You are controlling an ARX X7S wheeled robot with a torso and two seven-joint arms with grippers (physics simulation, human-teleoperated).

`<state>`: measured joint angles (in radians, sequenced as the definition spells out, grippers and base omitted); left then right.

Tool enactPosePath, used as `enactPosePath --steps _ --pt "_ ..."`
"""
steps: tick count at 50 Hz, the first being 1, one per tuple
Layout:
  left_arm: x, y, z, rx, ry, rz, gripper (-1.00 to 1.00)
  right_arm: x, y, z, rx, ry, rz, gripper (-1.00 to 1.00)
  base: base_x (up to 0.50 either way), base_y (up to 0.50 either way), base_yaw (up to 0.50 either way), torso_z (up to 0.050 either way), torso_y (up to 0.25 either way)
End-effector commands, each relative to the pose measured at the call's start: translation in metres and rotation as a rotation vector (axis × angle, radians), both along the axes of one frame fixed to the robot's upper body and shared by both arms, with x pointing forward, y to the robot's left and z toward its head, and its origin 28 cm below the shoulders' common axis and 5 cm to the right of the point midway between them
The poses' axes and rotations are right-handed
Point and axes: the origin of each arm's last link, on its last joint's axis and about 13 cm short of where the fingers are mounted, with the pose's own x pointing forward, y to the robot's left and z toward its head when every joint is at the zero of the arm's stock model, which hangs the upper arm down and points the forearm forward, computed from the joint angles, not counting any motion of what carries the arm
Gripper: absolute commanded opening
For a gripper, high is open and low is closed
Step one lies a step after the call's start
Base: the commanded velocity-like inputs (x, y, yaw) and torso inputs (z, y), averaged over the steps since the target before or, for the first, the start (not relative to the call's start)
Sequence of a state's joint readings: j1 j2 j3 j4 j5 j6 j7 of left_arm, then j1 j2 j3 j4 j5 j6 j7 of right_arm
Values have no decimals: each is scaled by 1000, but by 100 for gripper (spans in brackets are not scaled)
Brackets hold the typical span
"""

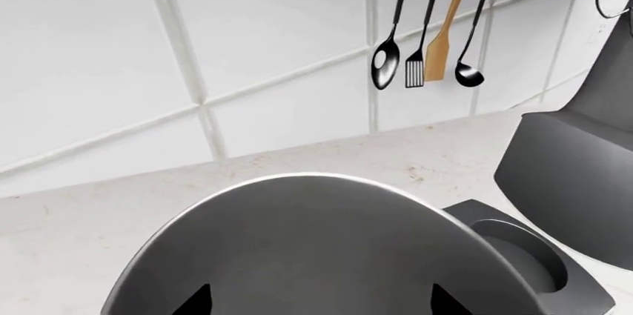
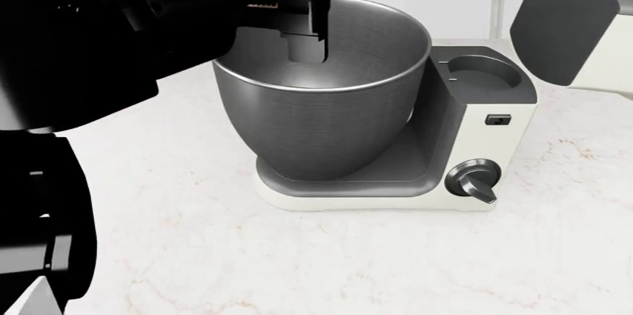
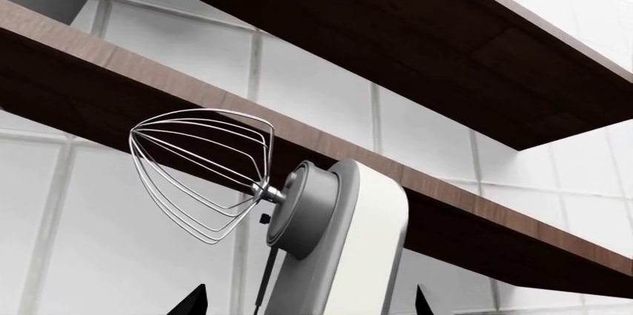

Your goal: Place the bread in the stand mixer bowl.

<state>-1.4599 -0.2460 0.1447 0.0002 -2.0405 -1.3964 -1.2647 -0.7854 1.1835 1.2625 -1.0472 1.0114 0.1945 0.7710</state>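
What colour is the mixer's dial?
Dark grey dial on the white mixer body; head view shows it best.

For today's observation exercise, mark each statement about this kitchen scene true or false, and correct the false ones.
1. The stand mixer bowl sits on the mixer's base. True.
2. The mixer head is lowered into the bowl. False: it is tilted up, with the whisk in the air.
3. The left gripper is over the bowl's rim. True.
4. The bread lies on the counter in front of the mixer. False: no bread shows in any view.
5. Four utensils hang on the tiled wall. True.
6. The dial is on the bowl. False: it is on the white mixer base.
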Motion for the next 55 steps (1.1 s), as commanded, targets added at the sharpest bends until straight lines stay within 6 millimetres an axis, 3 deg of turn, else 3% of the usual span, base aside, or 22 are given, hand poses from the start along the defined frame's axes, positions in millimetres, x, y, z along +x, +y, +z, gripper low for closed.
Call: enactPosePath --steps 1,15,21,31,45,48,50,52,55 --pt "-1 -2 4 -37 -21 -36 100 -4 -3 2 -18 -28 -5 100 0 0 0 0 0" --pt "-7 5 11 -84 -66 -42 100 -4 -3 1 -17 -30 -7 100 0 0 0 0 0" --pt "-34 28 33 -218 -146 -83 100 -6 -5 8 -26 -40 -14 100 0 0 0 0 0" --pt "-92 72 57 -376 -403 24 100 -13 -8 18 -32 -64 -32 100 0 0 0 0 0" --pt "-145 112 57 -526 -800 165 100 -20 0 47 -74 -108 -17 100 0 0 0 0 0" --pt "-148 118 55 -540 -865 220 100 -27 4 56 -87 -129 -17 100 0 0 0 0 0" --pt "-149 121 52 -549 -907 259 100 -42 16 73 -107 -195 -37 100 0 0 0 0 0" --pt "-149 122 51 -543 -951 290 100 -58 24 70 -132 -166 -70 100 0 0 0 0 0" --pt "-147 124 48 -572 -903 299 100 -83 33 68 -156 -263 -14 100 0 0 0 0 0"
